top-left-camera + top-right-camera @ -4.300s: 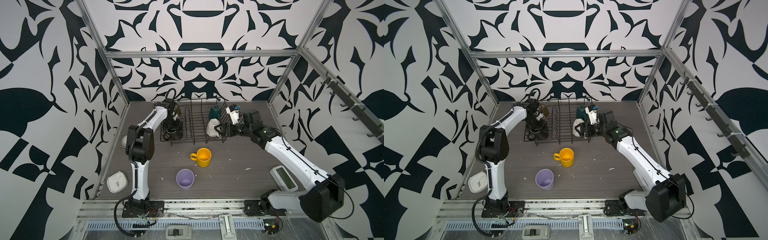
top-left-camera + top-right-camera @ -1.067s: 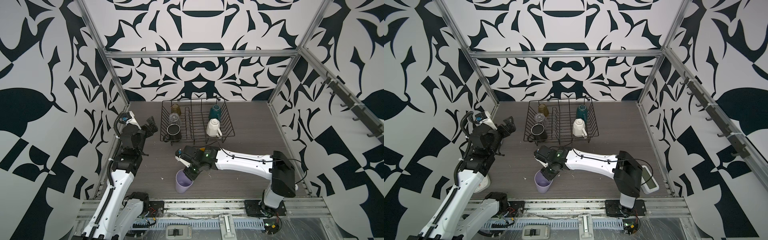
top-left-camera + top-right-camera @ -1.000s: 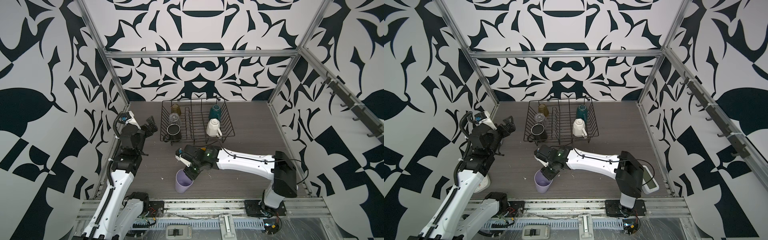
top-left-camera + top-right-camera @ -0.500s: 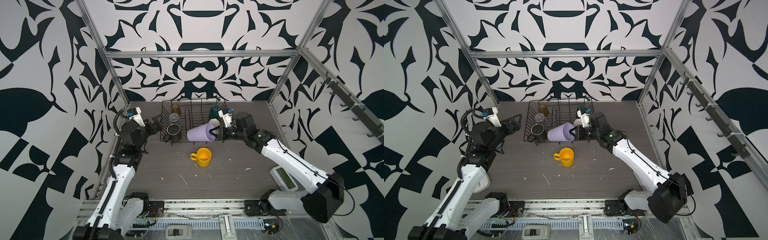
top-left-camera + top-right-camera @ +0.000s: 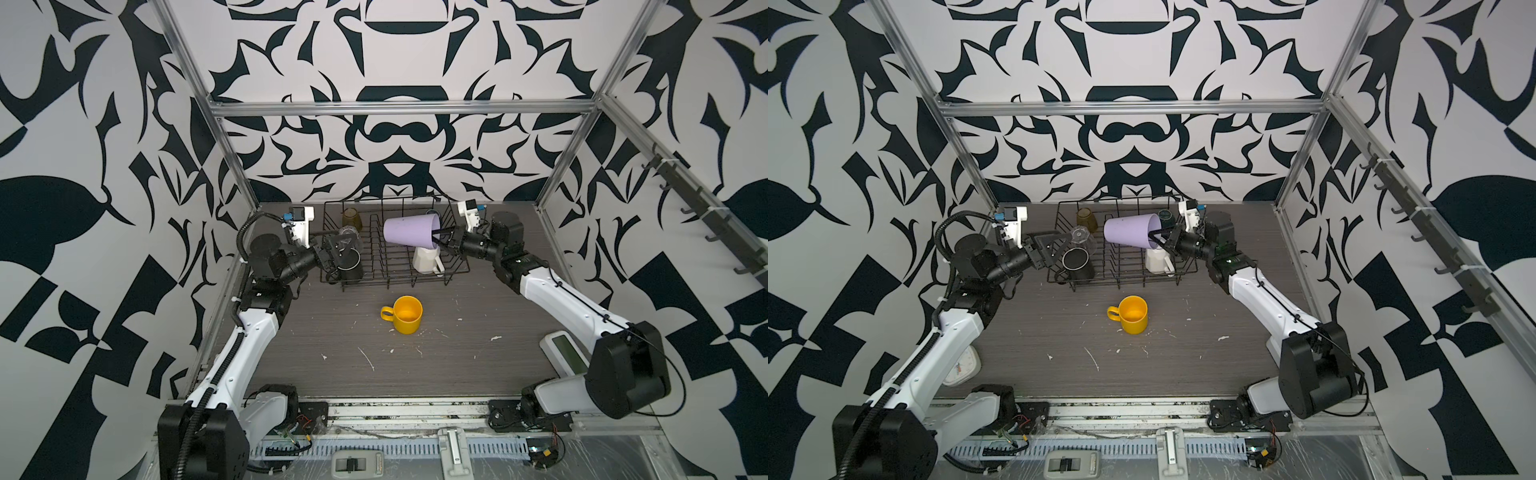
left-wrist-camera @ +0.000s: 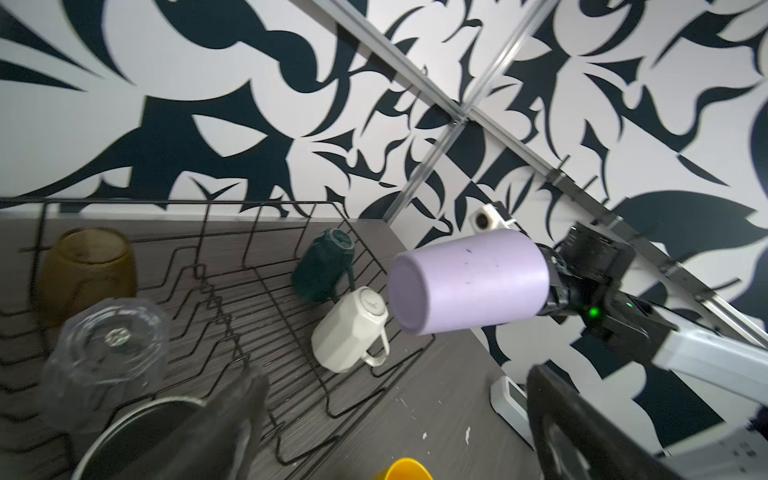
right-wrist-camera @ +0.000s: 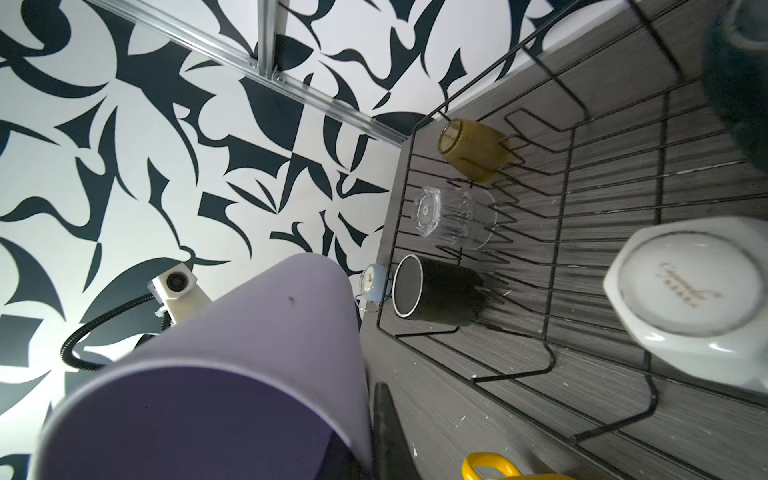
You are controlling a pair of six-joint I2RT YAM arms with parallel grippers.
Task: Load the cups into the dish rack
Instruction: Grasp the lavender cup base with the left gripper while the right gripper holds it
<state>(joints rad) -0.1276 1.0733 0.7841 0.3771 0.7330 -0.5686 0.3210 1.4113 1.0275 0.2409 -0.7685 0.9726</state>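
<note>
In both top views, your right gripper [image 5: 440,239] reaches in from the right of the frame. It is clamped on the rim of the lilac tumbler [image 5: 409,230], one finger inside the mouth and one outside. The tumbler is a smooth, matte, tapered cup, held on its side in the air with its flat base pointing left. It hangs over the dish rack [image 5: 395,286], a black wire basket with rows of prongs at the centre back of the grey wood-grain table [image 5: 457,365]. It is directly above the cream mug [image 5: 426,259].

The rack also holds a black mug [image 5: 349,266], a clear tumbler [image 5: 347,232] and an amber tumbler [image 5: 351,217] along its left side. A dark-green mug [image 5: 1165,216] sits at back right, mostly hidden. The glossy yellow mug [image 5: 407,313] stands upright on the table in front of the rack, apart from it.

Your left gripper [image 5: 1059,245] hovers at the rack's left edge, jaws spread wide, holding nothing.

In the left wrist view, the lilac tumbler's [image 6: 469,282] round base faces you. The faceted cream mug [image 6: 349,332] sits upside down below it, and the dark-green mug [image 6: 322,266] is just beyond. The left fingers [image 6: 224,428] are blurred and far apart.

In the right wrist view, the tumbler's [image 7: 228,374] mouth fills the near view, with a black finger against its outer wall. Gold script marks the cream mug's [image 7: 685,291] upturned base. A small round pale-blue clock [image 7: 372,282] stands outside the rack, just beside the black mug [image 7: 436,291].
</note>
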